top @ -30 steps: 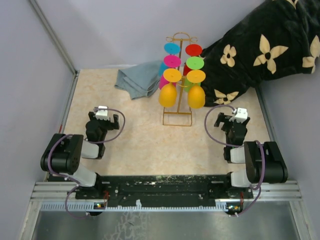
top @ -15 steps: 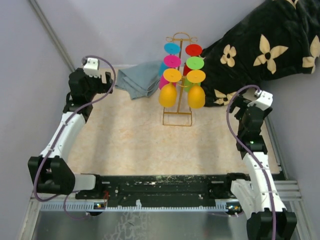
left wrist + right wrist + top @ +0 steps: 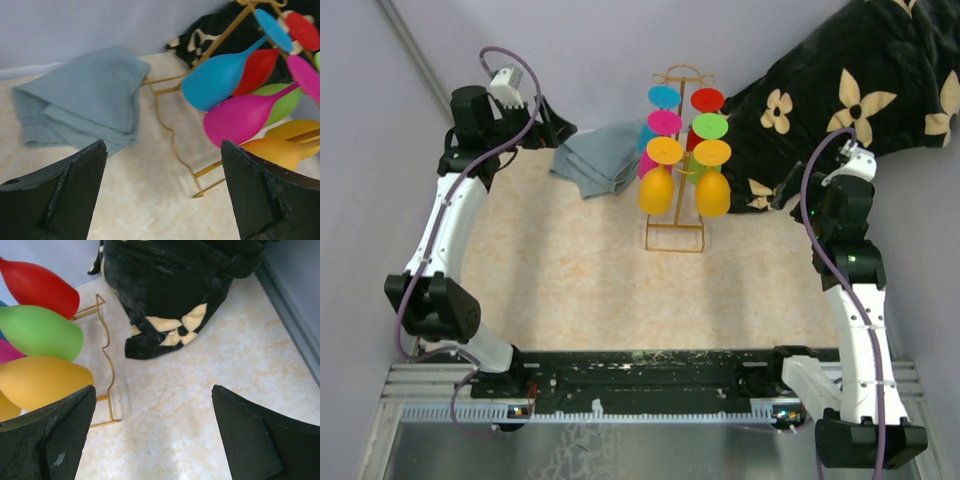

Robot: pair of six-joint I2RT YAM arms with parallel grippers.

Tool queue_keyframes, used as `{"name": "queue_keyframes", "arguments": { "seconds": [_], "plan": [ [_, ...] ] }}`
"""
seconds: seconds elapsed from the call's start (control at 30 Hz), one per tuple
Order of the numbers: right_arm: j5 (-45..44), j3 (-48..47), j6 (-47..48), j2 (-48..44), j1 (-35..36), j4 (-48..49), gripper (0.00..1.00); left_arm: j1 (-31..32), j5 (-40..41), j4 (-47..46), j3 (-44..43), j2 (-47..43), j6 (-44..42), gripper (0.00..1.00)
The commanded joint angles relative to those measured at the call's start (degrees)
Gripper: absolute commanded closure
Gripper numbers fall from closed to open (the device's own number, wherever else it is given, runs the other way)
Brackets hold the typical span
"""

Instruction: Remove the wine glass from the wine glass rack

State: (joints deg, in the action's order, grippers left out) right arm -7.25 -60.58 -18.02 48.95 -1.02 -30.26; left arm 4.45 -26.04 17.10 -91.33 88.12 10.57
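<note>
Gold wire wine glass rack (image 3: 676, 170) stands upright, glasses (image 3: 655, 188) hanging bowl-down; left tool (image 3: 162, 150) and right tool (image 3: 153, 390) gape wide.

The wine glass rack (image 3: 677, 235) stands at upper centre of the frame, toward the back of the counter (image 3: 590, 290), with wine glasses (image 3: 655, 190) hanging down both its sides. A cloth (image 3: 598, 160) lies left of it. A blanket (image 3: 840, 90) spills in from the upper right corner. The left end effector (image 3: 558, 128) hangs at upper left, beside the cloth — the right end effector (image 3: 785, 190) at the right, over the blanket's edge.
</note>
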Motion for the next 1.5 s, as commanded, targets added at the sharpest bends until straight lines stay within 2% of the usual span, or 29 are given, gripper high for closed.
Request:
{"name": "queue_keyframes", "arguments": {
  "seconds": [0.0, 0.2, 0.33, 0.43, 0.77, 1.0, 1.47],
  "plan": [
    [5.48, -8.24, -2.83, 4.67, -0.29, -6.18, 0.01, -0.16, -16.23, 1.21, -8.61, 6.69, 11.86, 0.00],
    [7.66, -13.34, -2.84, 5.70, -0.34, -7.07, 0.02, -0.18, -24.42, -6.19, -18.06, 16.12, 25.65, 0.01],
    [7.42, -12.15, -4.59, 4.61, -0.28, -8.32, 0.02, 0.03, -28.52, -17.78, -20.20, 21.32, 42.85, 0.04],
    [6.76, -10.57, -5.77, 2.46, -0.32, -9.15, 0.02, 1.53, -27.19, -18.82, -23.92, 23.97, 45.67, 0.05],
    [4.32, -9.96, -8.61, -1.84, -0.30, -14.03, 0.02, 6.38, -23.38, -18.33, -34.53, 30.66, 51.00, 0.00],
    [3.31, -10.41, -8.57, -2.81, -0.31, -16.37, 0.02, 9.40, -20.64, -16.70, -35.24, 31.81, 52.47, 0.02],
    [4.54, -9.92, -8.96, -4.12, -0.31, -17.14, 0.02, 13.06, -16.66, -13.97, -35.70, 33.44, 49.87, 0.06]
  ]
}}
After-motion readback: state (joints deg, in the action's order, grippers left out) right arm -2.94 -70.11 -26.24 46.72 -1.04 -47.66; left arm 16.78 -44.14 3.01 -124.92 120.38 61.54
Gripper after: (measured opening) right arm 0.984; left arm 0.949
